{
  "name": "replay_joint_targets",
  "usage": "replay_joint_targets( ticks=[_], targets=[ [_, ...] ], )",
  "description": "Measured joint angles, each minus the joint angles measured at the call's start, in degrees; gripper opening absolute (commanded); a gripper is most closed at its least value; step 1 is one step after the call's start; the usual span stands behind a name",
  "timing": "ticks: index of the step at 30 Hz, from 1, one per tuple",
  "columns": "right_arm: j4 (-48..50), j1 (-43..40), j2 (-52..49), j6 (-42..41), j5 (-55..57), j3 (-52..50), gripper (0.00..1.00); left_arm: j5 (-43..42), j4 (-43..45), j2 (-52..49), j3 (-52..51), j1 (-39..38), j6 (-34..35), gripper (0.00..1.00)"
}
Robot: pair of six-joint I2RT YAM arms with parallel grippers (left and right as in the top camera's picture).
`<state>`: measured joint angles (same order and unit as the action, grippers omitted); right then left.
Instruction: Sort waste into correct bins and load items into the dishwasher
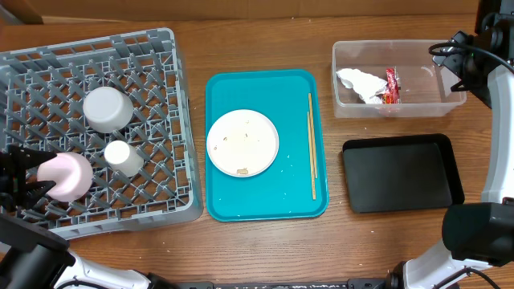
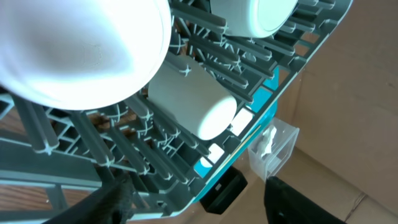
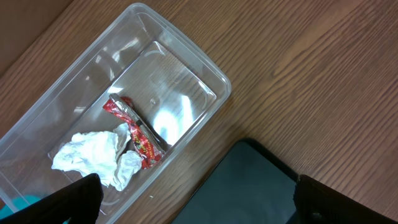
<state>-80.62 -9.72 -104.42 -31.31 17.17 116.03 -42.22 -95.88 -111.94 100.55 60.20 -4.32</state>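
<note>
**Left gripper (image 2: 198, 186) at the pink bowl (image 1: 68, 175) in the dish rack (image 1: 161, 96); right gripper (image 3: 196, 186) over the clear tub (image 3: 186, 68).**

You see the left fingers (image 2: 109, 202) spread wide, gripping nothing. The pink bowl lies on the rack's lattice floor just ahead of the fingertips, not between them, and you cannot tell whether a tip touches its edge. The small white cup (image 1: 123, 157) lies beside the bowl, the grey-white bowl (image 1: 108, 108) beyond it. The right fingers (image 3: 74, 199) are also spread and empty, above the tub's end. The napkin (image 3: 87, 155) and red wrapper (image 3: 134, 134) lie touching inside the tub. The plate (image 1: 242, 132) with crumbs (image 1: 242, 171) and the chopsticks (image 1: 312, 144) lie on the teal tray (image 1: 277, 88).
</note>
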Motion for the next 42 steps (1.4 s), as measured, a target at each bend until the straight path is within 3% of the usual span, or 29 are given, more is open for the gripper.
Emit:
replay_joint_targets(
  ticks=[3,6,9,14,18,22,24,26,28,29,34,42],
  targets=[
    [0.00,0.00,0.00,0.00,-0.02,0.00,1.00,0.42,0.13,0.00,0.35,-0.11,-0.11,0.30],
    [-0.02,0.00,0.00,0.00,-0.02,0.00,1.00,0.79,2.47,0.00,0.46,-0.39,-0.22,0.25],
    [-0.02,0.00,0.00,-0.02,-0.02,0.00,1.00,1.14,3.61,0.00,0.48,-1.07,0.02,0.07],
    [0.00,0.00,0.00,0.00,0.00,0.00,1.00,1.22,1.57,0.00,0.57,-4.28,-1.05,0.04],
    [0.00,0.00,0.00,0.02,-0.02,0.00,1.00,-2.62,-0.61,0.55,0.61,-8.55,-6.95,0.04],
    [-0.02,0.00,0.00,0.00,-0.04,0.00,1.00,-5.16,1.70,4.48,1.16,-14.27,-10.71,0.12],
    [-0.02,0.00,0.00,0.00,-0.02,0.00,1.00,-5.68,3.74,8.46,2.38,-18.12,-11.21,0.25],
    [0.00,0.00,0.00,0.00,-0.02,0.00,1.00,-5.70,6.08,12.66,3.50,-22.16,-11.39,0.71],
    [0.00,0.00,0.00,0.02,-0.02,0.00,1.00,-4.96,8.48,16.94,4.37,-27.17,-11.50,0.96],
    [-0.02,0.00,0.00,0.00,-0.02,0.00,1.00,-4.22,9.27,18.86,4.76,-30.27,-11.47,1.00],
    [0.02,0.00,0.00,0.02,-0.02,0.00,1.00,2.01,12.50,22.23,5.35,-46.58,-11.15,1.00],
    [0.00,0.00,0.00,0.04,-0.02,0.00,1.00,18.23,19.54,14.25,5.35,-67.65,-2.01,1.00]
  ],
)
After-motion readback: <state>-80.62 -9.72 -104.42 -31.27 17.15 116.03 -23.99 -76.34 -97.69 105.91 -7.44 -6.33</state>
